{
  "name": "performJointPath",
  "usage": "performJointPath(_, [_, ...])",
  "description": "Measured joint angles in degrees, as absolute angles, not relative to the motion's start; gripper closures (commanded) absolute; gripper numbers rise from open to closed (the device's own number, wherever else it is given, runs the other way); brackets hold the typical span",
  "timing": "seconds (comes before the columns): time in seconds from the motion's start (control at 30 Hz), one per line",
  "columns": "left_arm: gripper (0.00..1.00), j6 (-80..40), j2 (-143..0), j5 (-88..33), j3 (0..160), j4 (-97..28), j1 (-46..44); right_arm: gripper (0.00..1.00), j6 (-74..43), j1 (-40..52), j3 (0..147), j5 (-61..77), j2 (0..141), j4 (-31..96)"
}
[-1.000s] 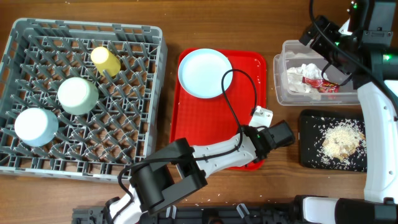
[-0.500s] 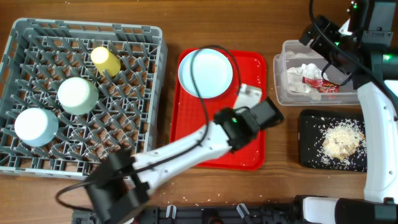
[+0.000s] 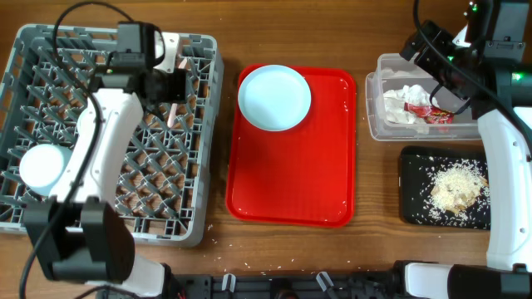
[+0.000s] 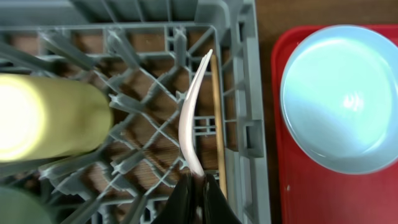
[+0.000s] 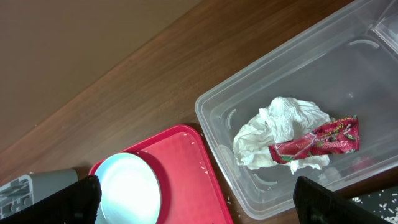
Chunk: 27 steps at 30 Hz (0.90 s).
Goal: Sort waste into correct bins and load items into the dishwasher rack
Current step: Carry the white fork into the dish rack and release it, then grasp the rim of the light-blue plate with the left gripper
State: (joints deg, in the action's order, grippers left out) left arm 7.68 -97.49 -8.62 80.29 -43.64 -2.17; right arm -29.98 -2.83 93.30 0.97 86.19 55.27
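My left gripper (image 4: 198,186) is shut on the white fork (image 4: 191,118) and holds it over the right edge of the grey dishwasher rack (image 3: 199,166); both also show in the overhead view, gripper (image 3: 171,93) and fork (image 3: 171,115). The wooden chopstick (image 4: 216,112) lies in the rack just beside the fork. The yellow cup (image 4: 50,115) lies in the rack to the left. A pale blue bowl (image 3: 37,166) stands in the rack. The pale blue plate (image 3: 274,97) sits on the red tray. My right gripper (image 5: 199,208) is open and empty, high above the clear tub (image 3: 378,124).
The flat red tray (image 3: 291,183) lies between the rack and the bins. The clear tub holds white tissue (image 5: 280,130) and a red wrapper (image 5: 320,140). The black tray (image 3: 416,208) holds the rice clump (image 3: 455,187). My left arm hides part of the rack.
My left arm has swung from the front right of the red tray across to the rack's back right, carrying the fork. The right arm has not moved.
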Motion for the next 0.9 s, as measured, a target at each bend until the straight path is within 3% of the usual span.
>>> performJointPath(0.17, [0.96,8.6,-102.7,-20.0,80.2,-42.1,0.3,0.00,-30.0,-2.8,93.3,1.0,86.2,55.3])
performJointPath(0.2, [0.44,7.6,-102.8,-20.7,80.2,-41.9,0.3,0.00,-30.0,-2.8,93.3,1.0,86.2,55.3])
performJointPath(0.23, [0.31,6.7,-102.8,-21.0,80.2,-41.9,0.3,0.00,-30.0,-2.8,93.3,1.0,86.2,55.3])
performJointPath(0.3, [0.21,5.9,-102.8,-21.1,80.2,-41.7,0.3,0.00,-30.0,-2.8,93.3,1.0,86.2,55.3])
performJointPath(0.47, [0.25,4.8,-102.8,-21.2,80.2,-41.3,0.3,0.00,-30.0,-2.8,93.3,1.0,86.2,55.3])
performJointPath(0.6, [0.41,2.0,-101.6,-22.1,80.2,-41.3,0.1,0.00,-30.0,-2.8,93.3,1.0,86.2,55.3])
performJointPath(0.67, [0.43,1.2,-97.8,-25.3,80.2,-41.1,-1.1,0.00,-30.0,-2.8,93.3,1.0,86.2,55.3])
performJointPath(0.73, [0.43,1.0,-95.6,-28.2,80.2,-40.6,-4.9,0.00,-30.0,-2.8,93.3,1.0,86.2,55.3])
performJointPath(0.83, [0.29,0.8,-96.6,-29.2,80.2,-37.9,-13.2,0.00,-30.0,-2.8,93.3,1.0,86.2,55.3])
performJointPath(0.9, [0.27,0.8,-100.0,-26.8,80.2,-34.1,-20.0,0.00,-30.0,-2.8,93.3,1.0,86.2,55.4])
